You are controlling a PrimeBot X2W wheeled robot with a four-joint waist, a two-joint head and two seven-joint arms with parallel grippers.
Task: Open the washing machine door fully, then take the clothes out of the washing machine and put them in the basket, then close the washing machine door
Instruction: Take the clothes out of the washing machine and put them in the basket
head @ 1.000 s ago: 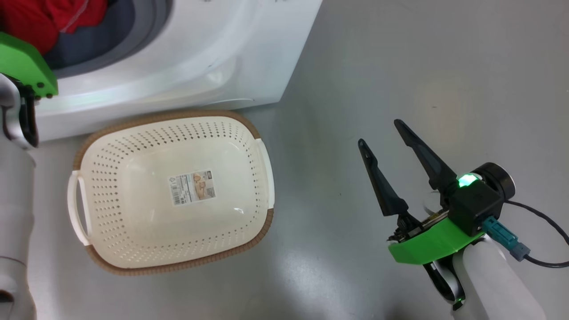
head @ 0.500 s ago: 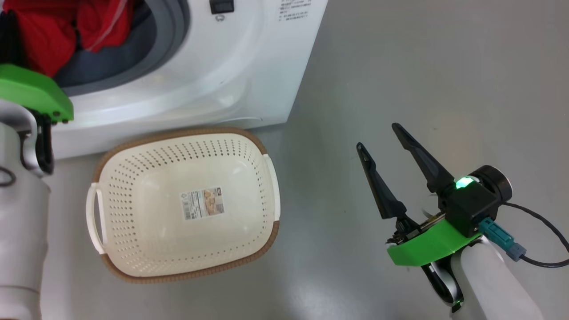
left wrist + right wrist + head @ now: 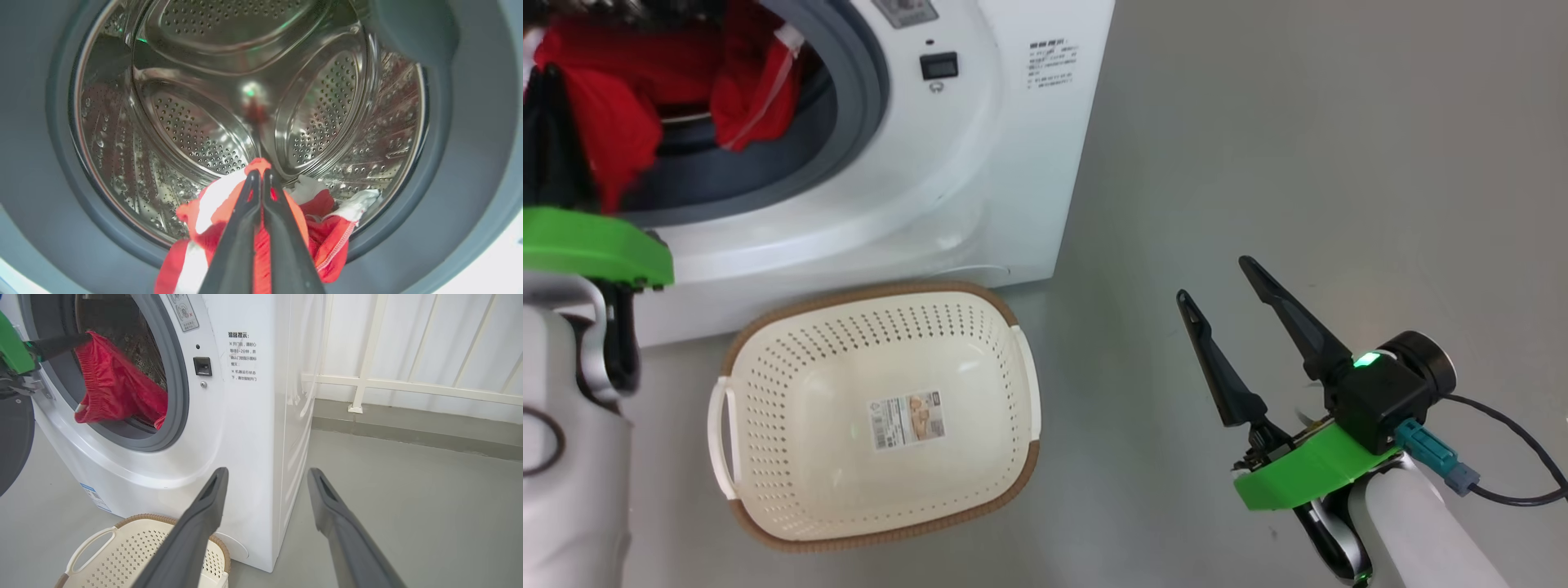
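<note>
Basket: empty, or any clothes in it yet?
Empty: the basket shows its perforated bottom and paper label bare. The red clothes hang at the washing machine opening, in the shut left gripper.

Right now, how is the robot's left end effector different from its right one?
The left end effector is shut, pinching the red clothes; the right end effector is open and holds nothing. The left one is at the mouth of the washing machine; the right one hangs over the floor beside the basket. Both have two long dark fingers on a green mount.
</note>
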